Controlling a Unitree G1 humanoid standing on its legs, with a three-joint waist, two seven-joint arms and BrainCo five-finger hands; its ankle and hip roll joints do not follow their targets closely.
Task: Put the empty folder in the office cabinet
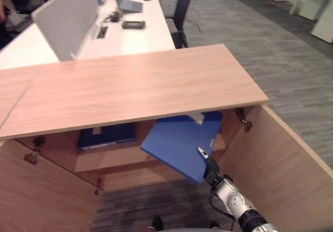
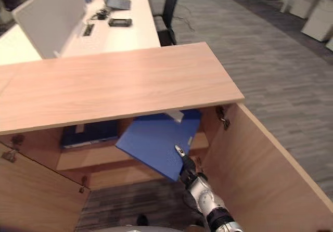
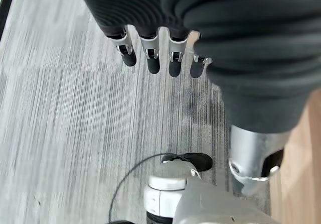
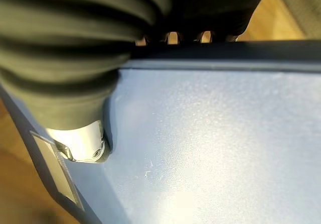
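- Office cabinet (image 1: 130,86) stands open, doors swung wide.
- Right hand (image 1: 207,162) grips a tilted blue folder (image 1: 179,143) before the shelf (image 1: 119,159).
- Left hand (image 3: 155,58) hangs relaxed above carpet (image 3: 60,133).

The blue folder (image 1: 179,141) hung tilted in the open front of the office cabinet (image 1: 135,84), its far end tucked under the light wood top and its near corner dipping out past the shelf (image 1: 119,159). It was closed, flat and plain-faced, with a pale label strip on its spine in the right wrist view.
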